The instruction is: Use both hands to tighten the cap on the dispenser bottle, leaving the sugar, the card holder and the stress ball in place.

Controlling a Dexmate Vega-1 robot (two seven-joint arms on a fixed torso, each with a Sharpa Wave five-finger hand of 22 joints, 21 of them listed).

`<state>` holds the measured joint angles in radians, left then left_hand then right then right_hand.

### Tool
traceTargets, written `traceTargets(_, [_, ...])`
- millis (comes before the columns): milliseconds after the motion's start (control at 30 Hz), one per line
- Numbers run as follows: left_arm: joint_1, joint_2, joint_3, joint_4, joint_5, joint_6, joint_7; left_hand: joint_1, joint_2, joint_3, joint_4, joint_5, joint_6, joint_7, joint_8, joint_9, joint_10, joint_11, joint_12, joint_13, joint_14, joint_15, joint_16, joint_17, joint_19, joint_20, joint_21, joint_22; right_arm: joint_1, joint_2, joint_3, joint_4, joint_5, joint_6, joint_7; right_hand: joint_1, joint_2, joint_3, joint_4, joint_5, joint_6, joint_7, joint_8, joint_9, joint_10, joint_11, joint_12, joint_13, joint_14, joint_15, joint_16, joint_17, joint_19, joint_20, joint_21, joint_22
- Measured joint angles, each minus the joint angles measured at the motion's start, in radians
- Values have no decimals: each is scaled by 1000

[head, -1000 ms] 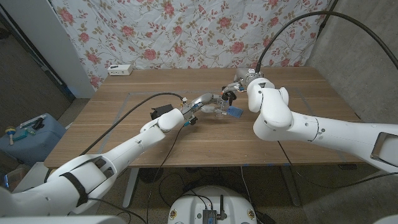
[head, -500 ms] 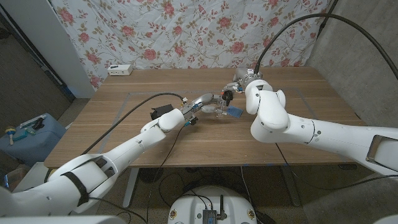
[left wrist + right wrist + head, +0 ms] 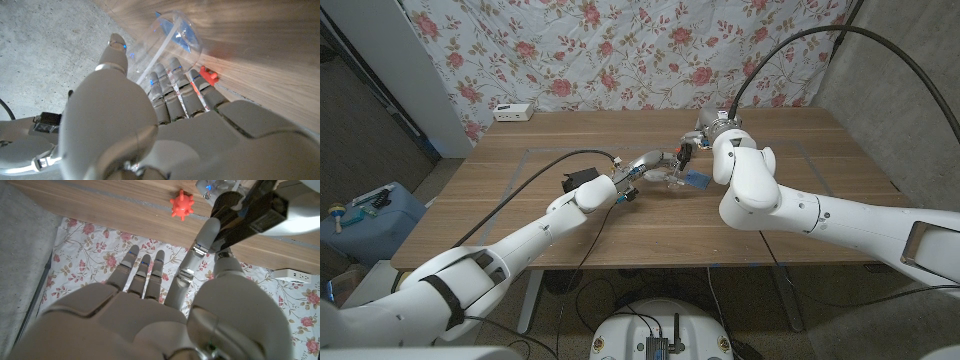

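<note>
My left hand (image 3: 648, 167) grips the clear dispenser bottle (image 3: 672, 176) near the middle of the table. In the left wrist view its fingers (image 3: 172, 92) wrap the bottle (image 3: 165, 35), the thumb lies on the other side, and a white tube shows inside. My right hand (image 3: 708, 133) is just behind the bottle's top. The right wrist view shows that hand (image 3: 150, 280) with its thumb and index finger pinching the bottle's black top, the other fingers straight and spread. A red spiky stress ball (image 3: 181, 205) lies on the table beyond the bottle. A small blue item (image 3: 697, 180) sits beside the bottle.
A white power strip (image 3: 512, 112) lies at the table's far left corner. Floral cloth (image 3: 620, 50) hangs behind the table. A blue box (image 3: 365, 215) stands on the floor at the left. Bare wood (image 3: 520, 170) stretches on both sides of the hands.
My right arm's elbow has drifted slightly left, while its hand stays by the bottle's top. The left hand and the bottle have not moved.
</note>
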<state>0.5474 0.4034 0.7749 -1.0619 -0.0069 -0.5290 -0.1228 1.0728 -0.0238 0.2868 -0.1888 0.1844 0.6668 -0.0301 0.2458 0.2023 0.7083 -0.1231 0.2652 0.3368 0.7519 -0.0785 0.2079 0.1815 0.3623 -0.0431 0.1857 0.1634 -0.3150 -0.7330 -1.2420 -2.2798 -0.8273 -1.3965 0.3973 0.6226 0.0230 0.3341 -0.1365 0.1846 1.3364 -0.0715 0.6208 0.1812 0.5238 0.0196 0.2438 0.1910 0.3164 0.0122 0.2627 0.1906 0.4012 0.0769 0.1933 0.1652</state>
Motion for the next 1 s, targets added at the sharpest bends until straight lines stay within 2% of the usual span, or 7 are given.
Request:
traceTargets(100, [-2,-2,0,6,0,-3,0,0,0,0,0,0,0,0,-1,0,0,0,0,0,0,0,0,0,0,0,0,0,-2,5,0,7,-14,0,13,-5,3,0,0,0,0,0,-6,-5,0,0,0,0,7,-7,0,0,0,0,0,0])
traceTargets(200, [-2,-3,0,9,-1,-7,0,0,0,0,0,0,1,1,-1,0,0,0,0,0,0,0,0,0,0,0,0,0,-2,8,0,12,-23,0,21,-27,-11,0,0,-4,-6,2,-21,-5,4,-4,0,0,7,-7,-2,0,-2,2,0,0])
traceTargets(600, [-7,-18,-1,44,-1,-40,25,0,0,0,0,0,2,1,3,0,8,3,0,0,10,-2,-3,0,0,0,0,0,-3,16,1,30,-108,0,99,-121,-40,-38,38,-4,-71,2,-77,-9,7,-7,-16,0,7,-7,-12,8,-10,10,-5,0])
traceTargets(667, [-9,-22,-2,54,-1,-45,28,0,0,0,0,0,8,1,3,0,9,1,-1,0,10,-1,-3,0,0,0,0,0,-5,16,2,30,-126,0,114,-144,-43,-45,45,-4,-86,2,-89,-7,6,2,-27,0,12,-1,-12,11,-14,14,-5,0])
traceTargets(1000, [-13,-40,-3,89,-5,-71,42,0,0,0,0,0,9,1,3,0,11,0,-1,5,11,-1,-3,0,0,0,0,0,-8,13,14,27,-184,0,161,-194,-56,-65,65,-4,-123,11,-118,-6,-2,13,-35,0,8,2,-20,12,-19,19,-5,0])
